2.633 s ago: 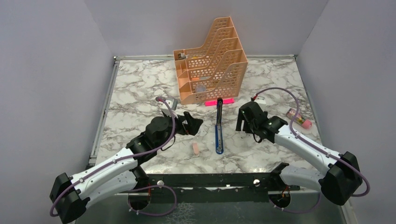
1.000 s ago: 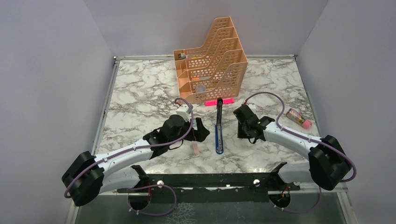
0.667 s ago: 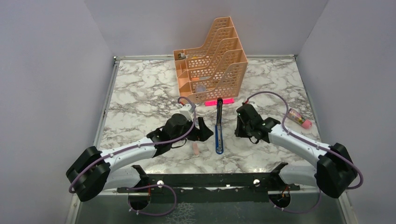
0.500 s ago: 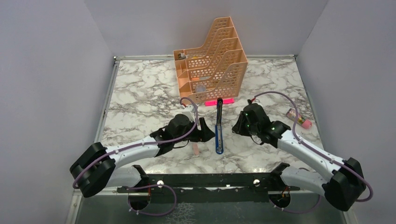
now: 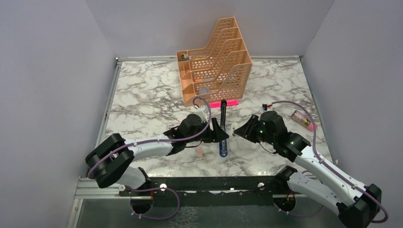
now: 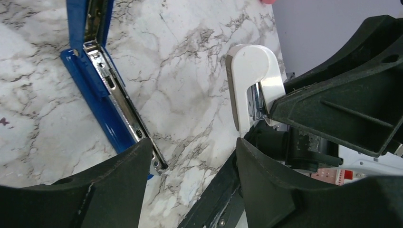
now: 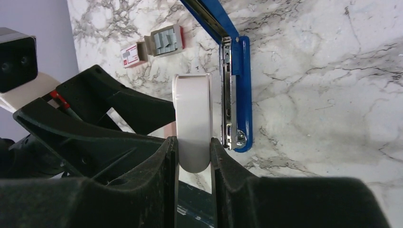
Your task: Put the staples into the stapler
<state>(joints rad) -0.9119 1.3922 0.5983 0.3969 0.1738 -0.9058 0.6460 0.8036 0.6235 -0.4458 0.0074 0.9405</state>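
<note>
Both sides of the open stapler (image 5: 222, 146) are taken in top view: my left gripper (image 5: 218, 135) on its left, my right gripper (image 5: 237, 131) on its right. Left wrist: jaws spread, empty, stapler alongside. Right wrist: pinching a white staple remover (image 7: 192, 118) beside the stapler; staples (image 7: 153, 44) lie farther off.

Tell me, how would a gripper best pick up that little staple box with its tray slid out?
Probably from straight above, with the jaws closing across the narrow width of the white, red-labelled sleeve. It lies flat on the marble table, so only its side walls offer a pinch. The grey tray of staples sits slid out, so gripping that alone may leave the sleeve behind.
</note>
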